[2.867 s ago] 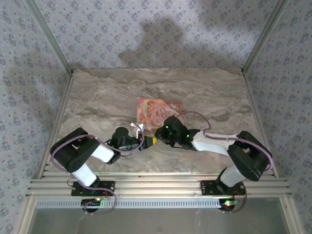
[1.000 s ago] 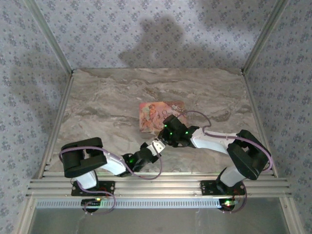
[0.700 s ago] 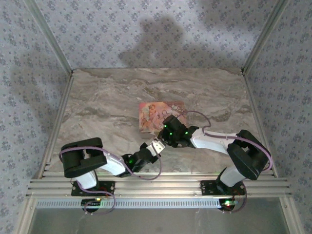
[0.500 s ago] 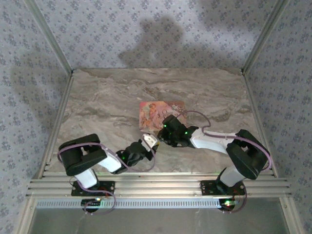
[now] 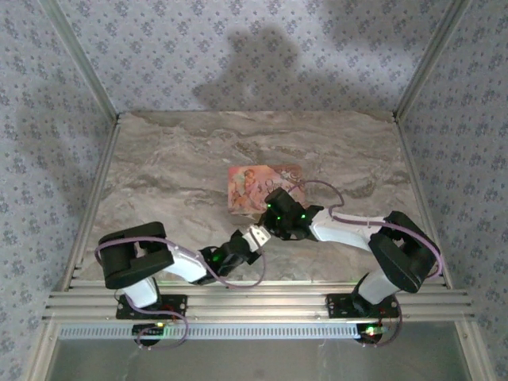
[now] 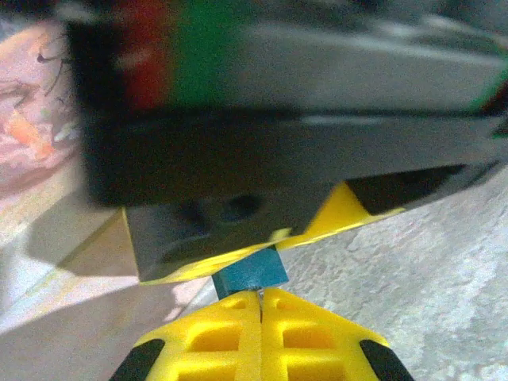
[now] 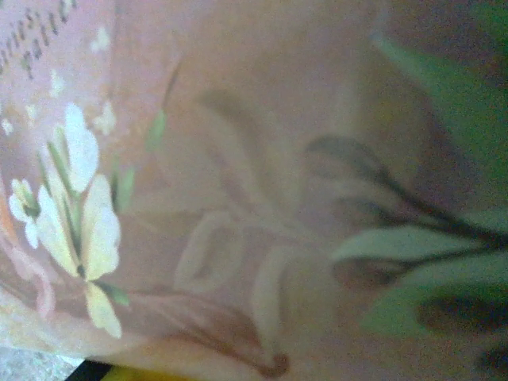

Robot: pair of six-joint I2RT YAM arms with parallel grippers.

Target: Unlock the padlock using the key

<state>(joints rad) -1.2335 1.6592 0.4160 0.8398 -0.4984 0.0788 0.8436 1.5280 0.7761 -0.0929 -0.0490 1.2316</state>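
Walls (image 5: 159, 48): pale floral wallpaper, dark shadows.
Table (image 5: 175, 159): grey-brown marbled top.
Rails (image 5: 254, 304): probably aluminium, near edge.

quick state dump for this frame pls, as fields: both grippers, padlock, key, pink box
left gripper: shut, tips right at the padlock
right gripper: meets the left gripper tip to tip; open or shut unclear
padlock: blue, just off the left fingertips, against the right gripper's yellow finger
key: cannot make it out
pink box: flat on the table, beyond the grippers, near edge partly covered by the right wrist
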